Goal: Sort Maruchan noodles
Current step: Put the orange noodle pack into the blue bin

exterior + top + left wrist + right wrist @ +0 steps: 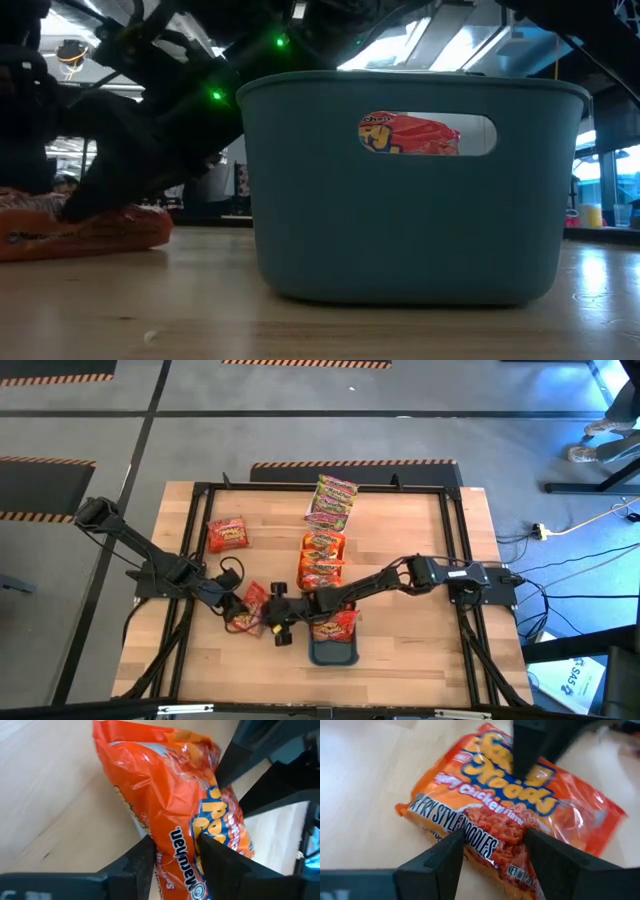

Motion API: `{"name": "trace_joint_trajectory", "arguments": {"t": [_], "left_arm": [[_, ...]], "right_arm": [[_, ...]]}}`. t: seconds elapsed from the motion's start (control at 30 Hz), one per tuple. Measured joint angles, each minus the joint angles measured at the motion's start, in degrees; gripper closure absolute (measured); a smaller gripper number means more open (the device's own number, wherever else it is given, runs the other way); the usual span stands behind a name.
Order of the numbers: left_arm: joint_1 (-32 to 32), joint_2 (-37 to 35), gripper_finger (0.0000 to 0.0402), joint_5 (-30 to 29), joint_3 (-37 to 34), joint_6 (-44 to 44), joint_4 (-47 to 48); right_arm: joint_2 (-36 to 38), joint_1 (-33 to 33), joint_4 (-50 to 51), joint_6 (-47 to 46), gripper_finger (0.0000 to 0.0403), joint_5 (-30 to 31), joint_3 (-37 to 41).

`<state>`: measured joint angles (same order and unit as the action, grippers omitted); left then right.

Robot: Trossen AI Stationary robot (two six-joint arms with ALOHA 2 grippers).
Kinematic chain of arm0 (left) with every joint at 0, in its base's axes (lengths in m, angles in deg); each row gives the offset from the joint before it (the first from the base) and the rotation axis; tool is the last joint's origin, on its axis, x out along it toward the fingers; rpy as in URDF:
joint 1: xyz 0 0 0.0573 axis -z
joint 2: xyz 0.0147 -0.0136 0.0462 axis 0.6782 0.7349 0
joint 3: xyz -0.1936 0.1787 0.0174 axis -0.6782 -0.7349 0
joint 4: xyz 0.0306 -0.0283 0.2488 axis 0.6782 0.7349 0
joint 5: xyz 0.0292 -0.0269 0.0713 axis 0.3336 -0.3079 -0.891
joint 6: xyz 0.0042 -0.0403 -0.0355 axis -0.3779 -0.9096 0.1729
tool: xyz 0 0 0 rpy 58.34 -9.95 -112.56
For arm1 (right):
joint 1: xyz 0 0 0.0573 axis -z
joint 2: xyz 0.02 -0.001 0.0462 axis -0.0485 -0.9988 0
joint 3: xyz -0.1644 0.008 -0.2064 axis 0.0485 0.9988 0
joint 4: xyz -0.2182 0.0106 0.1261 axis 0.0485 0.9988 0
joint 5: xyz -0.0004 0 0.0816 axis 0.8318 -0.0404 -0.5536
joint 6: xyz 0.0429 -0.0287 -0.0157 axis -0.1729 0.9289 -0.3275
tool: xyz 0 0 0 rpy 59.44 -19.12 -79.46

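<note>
An orange noodle packet (252, 602) lies on the table left of the teal tray (333, 652). It also shows in the low view (90, 232). My left gripper (240, 616) is closing on it. My right gripper (277, 622) is partly open over it. Its fingers (445, 857) stand over the packet's middle, and most likely they touch it. A red packet (337, 625) lies in the teal tray and shows through the tray's handle hole (410, 135). My left gripper is closing its two fingers on the orange packet at a bunched part of the wrapper (175, 850) near one end. The fingers come from above, slanting in from the table's left. The packet lies on the table under them.
An orange tray (322, 542) with orange packets stands at the table's middle. Green-pink packets (332, 500) lie at the far edge. A loose red packet (227, 534) lies at the far left. The teal tray (410, 200) stands near the front edge. The two grippers are close together.
</note>
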<state>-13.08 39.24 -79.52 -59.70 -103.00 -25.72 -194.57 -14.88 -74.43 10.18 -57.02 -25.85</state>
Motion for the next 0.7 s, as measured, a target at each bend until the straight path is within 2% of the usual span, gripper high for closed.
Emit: {"name": "trace_joint_trajectory", "arguments": {"t": [0.33,0.57,0.7], "left_arm": [[0.0,-0.1,0.0327,-1.1,0.3,3.4,1.7],[0.0,-0.1,0.0391,-0.8,0.3,7.0,1.4],[0.0,-0.1,0.0396,-0.8,0.4,8.8,1.4]], "right_arm": [[0.0,-0.7,-2.3,2.6,0.0188,1.3,0.1],[1.3,-0.9,-0.6,2.5,0.0188,1.2,0.1],[4.6,-1.0,2.3,2.3,0.0188,-0.3,0.0]]}}
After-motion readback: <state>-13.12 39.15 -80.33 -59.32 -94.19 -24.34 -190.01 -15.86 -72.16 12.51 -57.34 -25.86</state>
